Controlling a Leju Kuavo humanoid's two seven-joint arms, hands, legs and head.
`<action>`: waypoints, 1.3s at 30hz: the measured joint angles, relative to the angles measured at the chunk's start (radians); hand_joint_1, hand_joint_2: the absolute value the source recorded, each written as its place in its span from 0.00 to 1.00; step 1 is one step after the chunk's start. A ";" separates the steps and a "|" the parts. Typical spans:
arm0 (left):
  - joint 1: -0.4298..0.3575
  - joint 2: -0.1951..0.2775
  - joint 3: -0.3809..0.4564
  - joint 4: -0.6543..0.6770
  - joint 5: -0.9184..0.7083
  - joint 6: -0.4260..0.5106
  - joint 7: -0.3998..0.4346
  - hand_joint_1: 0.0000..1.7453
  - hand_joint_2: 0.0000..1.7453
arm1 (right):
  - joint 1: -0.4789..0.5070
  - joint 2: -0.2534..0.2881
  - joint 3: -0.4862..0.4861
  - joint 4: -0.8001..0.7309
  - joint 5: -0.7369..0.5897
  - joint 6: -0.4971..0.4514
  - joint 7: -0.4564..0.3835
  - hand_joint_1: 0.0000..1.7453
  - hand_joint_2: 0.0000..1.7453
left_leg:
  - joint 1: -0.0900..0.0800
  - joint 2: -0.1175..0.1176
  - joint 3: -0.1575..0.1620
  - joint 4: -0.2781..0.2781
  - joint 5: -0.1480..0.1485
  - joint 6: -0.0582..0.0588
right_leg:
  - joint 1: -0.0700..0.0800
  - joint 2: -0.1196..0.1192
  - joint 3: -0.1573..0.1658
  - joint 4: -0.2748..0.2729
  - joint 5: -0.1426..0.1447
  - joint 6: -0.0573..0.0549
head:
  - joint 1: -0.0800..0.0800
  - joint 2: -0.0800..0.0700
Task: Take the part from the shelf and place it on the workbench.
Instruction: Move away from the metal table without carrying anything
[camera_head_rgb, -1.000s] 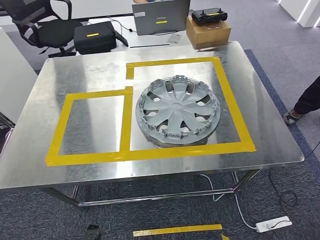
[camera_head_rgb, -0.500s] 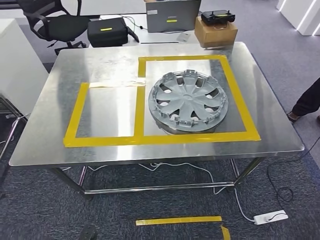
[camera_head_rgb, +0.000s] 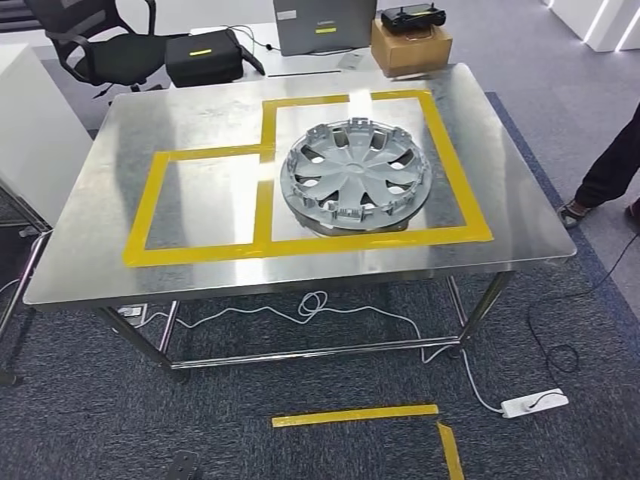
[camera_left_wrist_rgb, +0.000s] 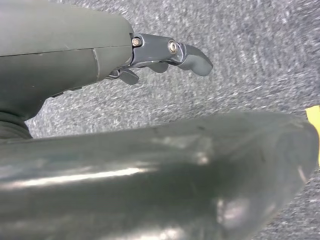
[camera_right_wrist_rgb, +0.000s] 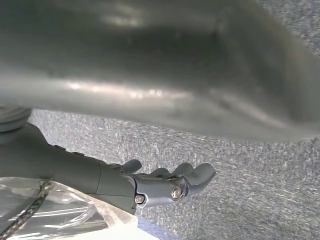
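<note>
The part, a silver-grey wheel cover (camera_head_rgb: 355, 176), lies flat on the steel workbench (camera_head_rgb: 90, 240), inside the right-hand box of yellow tape (camera_head_rgb: 453, 165). My left hand (camera_left_wrist_rgb: 158, 54) hangs over grey carpet in the left wrist view, its fingers stretched out and holding nothing. In the right wrist view my right hand (camera_right_wrist_rgb: 166, 184) hangs the same way above the carpet, with its fingers apart and nothing in them. Both hands are well away from the wheel cover.
A smaller taped box (camera_head_rgb: 204, 205) lies to the left of the wheel cover. Behind the bench are an office chair (camera_head_rgb: 106, 50), a black case (camera_head_rgb: 202, 55), a laptop (camera_head_rgb: 324, 22) and a cardboard box (camera_head_rgb: 411, 42). A person's leg (camera_head_rgb: 607, 170) stands at the right. Cables and a power strip (camera_head_rgb: 534, 402) lie on the floor.
The whole picture has shifted: my camera has moved back from the bench, so more floor shows under it. The wheel cover stays in its taped box.
</note>
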 joint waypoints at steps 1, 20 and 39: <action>0.000 0.000 0.000 0.000 0.000 0.000 0.000 0.00 0.00 | 0.000 0.000 0.000 0.000 0.000 0.000 0.000 0.00 0.00 | 0.002 0.000 -0.009 0.062 -0.039 -0.002 | 0.002 0.000 -0.011 0.001 0.011 -0.002 | 0.000 0.000; -0.009 -0.005 0.000 0.000 -0.008 -0.001 -0.006 0.00 0.00 | 0.000 -0.010 0.008 0.003 -0.003 -0.001 0.001 0.00 0.00 | -0.010 0.007 0.078 -0.202 0.145 0.059 | 0.004 0.005 -0.094 0.240 -0.037 0.057 | 0.009 0.000; -0.006 0.004 0.001 0.001 -0.010 0.001 -0.007 0.00 0.00 | -0.002 -0.007 0.013 0.010 0.002 -0.002 0.001 0.00 0.00 | -0.022 -0.006 0.191 -0.184 0.056 0.061 | 0.006 -0.005 -0.059 -0.010 0.072 0.019 | 0.004 0.000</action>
